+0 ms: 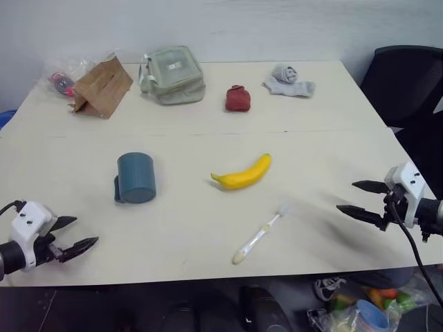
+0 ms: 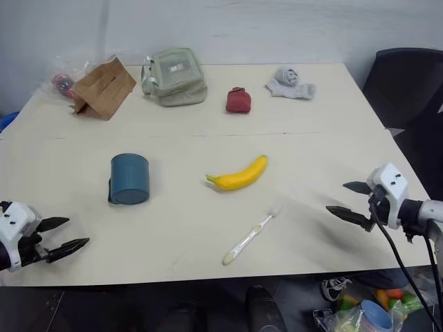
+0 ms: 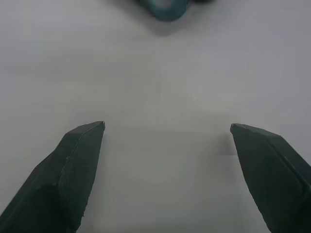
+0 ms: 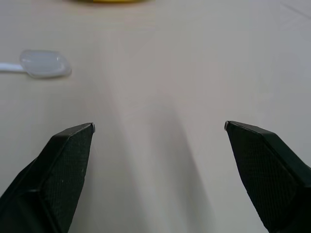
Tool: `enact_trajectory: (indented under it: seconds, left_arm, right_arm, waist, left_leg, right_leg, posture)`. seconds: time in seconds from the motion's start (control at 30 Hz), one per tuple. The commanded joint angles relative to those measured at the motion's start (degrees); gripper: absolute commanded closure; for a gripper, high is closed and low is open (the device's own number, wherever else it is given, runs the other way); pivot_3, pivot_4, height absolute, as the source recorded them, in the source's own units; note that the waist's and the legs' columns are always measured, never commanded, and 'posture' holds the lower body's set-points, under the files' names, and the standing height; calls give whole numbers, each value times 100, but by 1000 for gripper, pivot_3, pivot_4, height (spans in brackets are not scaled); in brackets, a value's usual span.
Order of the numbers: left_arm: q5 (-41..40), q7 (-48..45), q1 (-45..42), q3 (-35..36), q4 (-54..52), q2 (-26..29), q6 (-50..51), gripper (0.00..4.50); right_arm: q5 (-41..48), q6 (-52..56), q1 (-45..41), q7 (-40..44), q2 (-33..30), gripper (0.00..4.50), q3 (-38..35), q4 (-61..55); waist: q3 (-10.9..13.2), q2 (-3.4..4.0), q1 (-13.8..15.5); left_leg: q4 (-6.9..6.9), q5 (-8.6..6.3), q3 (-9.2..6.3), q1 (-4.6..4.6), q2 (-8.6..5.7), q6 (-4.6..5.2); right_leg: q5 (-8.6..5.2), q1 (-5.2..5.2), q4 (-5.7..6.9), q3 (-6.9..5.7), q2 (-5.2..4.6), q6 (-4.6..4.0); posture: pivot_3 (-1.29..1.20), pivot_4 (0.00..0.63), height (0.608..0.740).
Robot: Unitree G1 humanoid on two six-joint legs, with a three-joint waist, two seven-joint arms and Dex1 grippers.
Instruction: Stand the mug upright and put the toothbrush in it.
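mug (image 1: 136,178) left of banana (image 1: 243,173), toothbrush (image 1: 259,237) nearer

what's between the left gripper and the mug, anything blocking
Nothing visible. The open left gripper faces bare table, and the mug sits apart beyond it. The banana and toothbrush lie off toward the right gripper's side.

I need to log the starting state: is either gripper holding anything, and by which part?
Nothing is held. The left gripper and right gripper are both open and empty over the table.
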Motion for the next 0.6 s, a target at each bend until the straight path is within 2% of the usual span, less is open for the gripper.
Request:
enact_trajectory:
  seconds: [0.03,0.13,0.23,0.3,0.47,0.6]
  left_arm:
    - [-1461,-257,-392,479,-1081,258,1153,133]
    - [-2262,-467,-801,428,-1771,662,1784,133]
    - [-2823,-619,-1391,86,-2207,1071,2094,133]
    - [-2709,-822,-1757,-433,-2433,1317,1920,133]
    - [-2394,-1111,-2538,-1505,-2696,1561,1583,133]
    - [-2161,-1255,-2650,-1699,-2662,1649,1414,133]
  right_arm:
    - [589,564,-707,26,2,0,175,-1040]
    - [725,882,-1460,57,143,0,703,-1551]
    - [442,957,-2245,86,382,0,1453,-1657]
    - [-45,780,-2792,47,648,0,2078,-1400]
    - [-870,392,-3714,-65,1498,0,3058,-623]
    - [-1596,-238,-3927,-80,1976,0,3665,-59]
  waist:
    - [3,0,0]
    - [6,-2,-27]
    - [10,2,-24]
    - [16,12,-19]
    - [22,9,-21]
    - [22,8,-47]
  left_leg:
    - [2,0,-2,-2,0,-1]
    - [4,8,-10,-4,3,-14]
    - [4,21,-20,-9,4,-40]
    - [0,21,-26,-9,1,-40]
    - [3,21,0,-20,-12,-37]
    - [8,21,25,-46,-13,-34]
  right_leg:
    - [0,-2,7,1,0,0]
    - [0,-8,17,6,1,-1]
    - [-1,-10,18,8,4,-10]
    - [-3,-8,12,8,4,-15]
    - [-3,-31,19,-6,14,-14]
    - [-1,-72,52,-2,17,-12]
  posture:
    - [0,150,740]
    - [0,150,740]
    - [0,150,740]
    - [0,150,740]
    - [0,150,740]
    - [0,150,740]
